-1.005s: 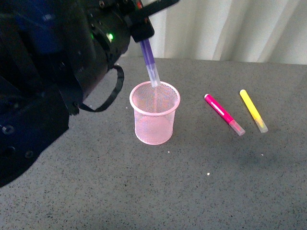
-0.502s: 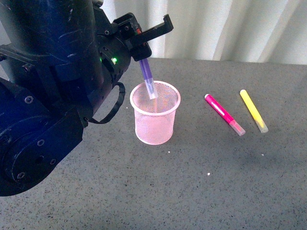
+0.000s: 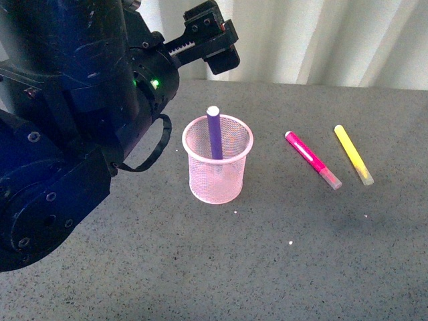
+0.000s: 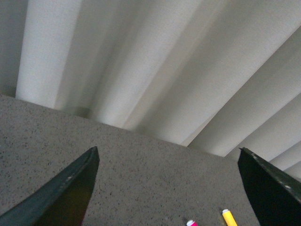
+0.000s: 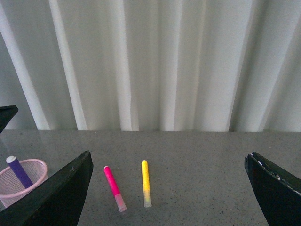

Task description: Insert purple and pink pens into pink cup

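Counter: grey, speckled, filling most of the front view; white curtain hanging behind its far edge.

Left arm: dark blue and black bulk covering the left side of the front view, green light lit on its housing.

Left pincer: raised above and behind the pink cup, clear of the counter. Spread wide in the left wrist view, fingers far apart, nothing held between them.

Right pincer: likewise spread wide in the right wrist view, empty, out of sight in the front view.

Pink cup: mesh, upright on the counter, just right of the left arm and below the left pincer, touching neither.

Purple pen: standing inside the pink cup, leaning slightly, upper end poking above the rim. Separated from the left pincer by open air; not gripped.

Pink pen: flat on the counter to the right of the cup, clear cap toward the near edge. Well apart from the left pincer; visible through the right pincer's gap, untouched.

Yellow marker: flat, near the pink pen on its right, roughly parallel, not touching.
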Robot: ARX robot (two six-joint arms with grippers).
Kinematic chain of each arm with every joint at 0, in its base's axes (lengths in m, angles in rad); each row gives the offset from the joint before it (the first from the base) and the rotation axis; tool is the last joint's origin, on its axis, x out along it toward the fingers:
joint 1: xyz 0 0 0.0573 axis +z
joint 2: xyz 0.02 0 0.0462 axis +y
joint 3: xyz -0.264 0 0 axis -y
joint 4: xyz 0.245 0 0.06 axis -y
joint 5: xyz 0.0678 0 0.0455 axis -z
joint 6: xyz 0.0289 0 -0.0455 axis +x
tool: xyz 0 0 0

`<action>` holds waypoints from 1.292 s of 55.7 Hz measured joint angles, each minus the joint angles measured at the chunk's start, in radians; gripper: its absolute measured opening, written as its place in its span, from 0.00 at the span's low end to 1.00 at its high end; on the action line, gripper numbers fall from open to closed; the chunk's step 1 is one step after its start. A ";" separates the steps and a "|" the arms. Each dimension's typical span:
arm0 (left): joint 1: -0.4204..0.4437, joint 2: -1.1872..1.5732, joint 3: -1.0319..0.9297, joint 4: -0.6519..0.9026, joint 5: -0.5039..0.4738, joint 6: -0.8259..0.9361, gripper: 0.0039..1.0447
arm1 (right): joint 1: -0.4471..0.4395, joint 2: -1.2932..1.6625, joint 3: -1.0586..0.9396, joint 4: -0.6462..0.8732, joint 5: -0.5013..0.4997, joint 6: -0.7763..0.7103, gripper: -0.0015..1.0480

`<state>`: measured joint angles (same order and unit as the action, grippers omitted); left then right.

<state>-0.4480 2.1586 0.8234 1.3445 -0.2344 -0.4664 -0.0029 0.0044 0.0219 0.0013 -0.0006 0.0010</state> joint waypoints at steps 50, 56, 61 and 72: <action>0.681 -1.196 -0.401 -1.186 0.856 0.253 0.94 | 0.000 0.000 0.000 0.000 0.000 0.000 0.93; 0.727 -1.217 -0.437 -1.189 0.888 0.250 0.94 | 0.000 0.000 0.000 0.000 0.000 0.000 0.93; 0.752 -1.228 -0.462 -1.173 0.871 0.259 0.93 | 0.000 0.000 0.000 0.000 0.000 0.000 0.93; 0.698 -1.327 -0.684 -0.689 0.487 0.414 0.62 | 0.000 0.000 0.000 0.000 0.000 0.000 0.93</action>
<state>0.2501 0.8318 0.1398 0.6552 0.2527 -0.0521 -0.0029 0.0044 0.0219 0.0013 -0.0006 0.0006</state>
